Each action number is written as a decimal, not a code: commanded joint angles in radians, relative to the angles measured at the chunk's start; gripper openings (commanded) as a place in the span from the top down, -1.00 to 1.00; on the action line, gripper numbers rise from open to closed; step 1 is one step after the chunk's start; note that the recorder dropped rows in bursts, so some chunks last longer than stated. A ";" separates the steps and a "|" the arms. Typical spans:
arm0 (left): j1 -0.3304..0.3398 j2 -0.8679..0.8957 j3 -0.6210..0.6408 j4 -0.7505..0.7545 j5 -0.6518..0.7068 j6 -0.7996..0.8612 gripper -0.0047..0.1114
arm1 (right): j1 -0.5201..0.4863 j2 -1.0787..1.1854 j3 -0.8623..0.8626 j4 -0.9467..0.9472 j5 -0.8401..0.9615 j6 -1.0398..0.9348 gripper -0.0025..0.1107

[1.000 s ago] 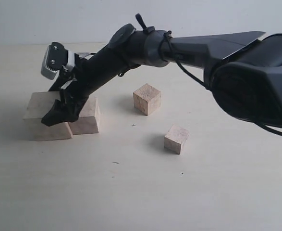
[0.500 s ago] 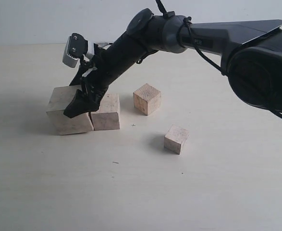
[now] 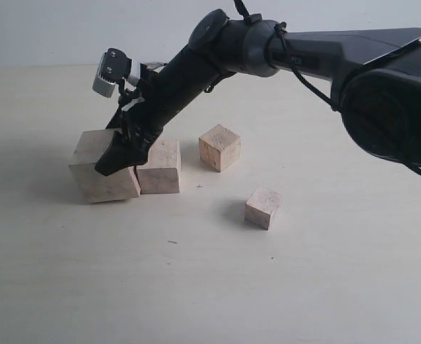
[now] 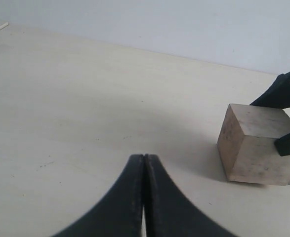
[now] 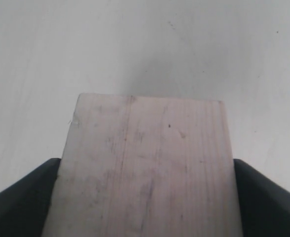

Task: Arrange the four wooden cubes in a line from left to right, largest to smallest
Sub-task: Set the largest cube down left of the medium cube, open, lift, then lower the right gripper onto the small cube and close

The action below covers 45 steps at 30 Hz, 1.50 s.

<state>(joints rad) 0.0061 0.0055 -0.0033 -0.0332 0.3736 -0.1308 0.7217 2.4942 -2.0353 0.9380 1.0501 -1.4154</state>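
Note:
My right gripper (image 3: 117, 156) reaches across to the left side and is shut on the largest wooden cube (image 3: 99, 172), one finger on each side of it. In the right wrist view this cube (image 5: 149, 163) fills the gap between the black fingers (image 5: 21, 197). It sits at table level. The second-largest cube (image 3: 160, 166) touches its right side. The third cube (image 3: 219, 147) stands further right and back. The smallest cube (image 3: 263, 206) is nearer the front right. My left gripper (image 4: 144, 158) is shut and empty, well above bare table, facing the largest cube (image 4: 256, 148).
The pale wooden table (image 3: 196, 287) runs back to a white wall. The right arm's dark body (image 3: 382, 93) hangs over the right rear of the scene. The left arm is out of the exterior view.
The right gripper carried the largest cube to the right, and the second-largest cube beside it shifted right with it. Over the last half second almost nothing moved.

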 commanded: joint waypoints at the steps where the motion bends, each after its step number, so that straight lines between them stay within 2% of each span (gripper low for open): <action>1: -0.008 -0.005 0.003 -0.003 -0.001 0.000 0.92 | -0.002 -0.017 -0.005 -0.016 0.025 0.003 0.27; 2: -0.008 -0.005 0.003 -0.003 -0.001 0.000 0.92 | -0.002 -0.017 -0.005 -0.014 0.025 0.003 -0.04; 4: -0.008 -0.005 0.003 -0.003 -0.001 0.000 0.92 | -0.002 -0.017 -0.005 -0.004 0.023 0.003 -0.43; 5: -0.008 -0.005 0.003 -0.003 -0.001 0.000 0.92 | -0.002 -0.017 -0.005 0.004 0.020 0.003 -0.50; 14: -0.008 -0.005 0.003 -0.003 -0.001 -0.002 0.92 | -0.002 -0.017 -0.005 0.011 0.020 0.007 -0.53; 22: -0.008 -0.005 0.003 -0.003 -0.001 -0.002 0.92 | -0.002 -0.073 -0.005 0.037 0.024 0.032 -0.86; 28: -0.008 -0.005 0.003 -0.003 -0.001 -0.002 0.92 | -0.002 -0.162 -0.005 0.009 0.024 0.109 -0.86; 33: -0.008 -0.005 0.003 -0.003 -0.001 -0.002 0.92 | -0.002 -0.242 -0.005 -0.211 0.097 0.326 -0.77; 36: -0.008 -0.005 0.003 -0.003 -0.001 -0.002 0.92 | -0.002 -0.286 -0.005 -0.348 0.171 0.486 -0.64; 39: -0.008 -0.005 0.003 -0.003 -0.001 -0.002 0.92 | -0.002 -0.363 0.014 -0.573 0.171 0.727 -0.35; 41: -0.008 -0.005 0.003 -0.003 -0.001 -0.002 0.92 | -0.002 -0.414 0.036 -0.744 0.171 0.809 -0.16; 45: -0.008 -0.005 0.003 -0.003 -0.001 -0.002 0.92 | -0.026 -0.515 0.131 -0.825 0.171 0.885 -0.19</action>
<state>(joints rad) 0.0061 0.0055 -0.0033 -0.0332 0.3736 -0.1308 0.7176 2.0231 -1.9461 0.1371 1.2158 -0.5567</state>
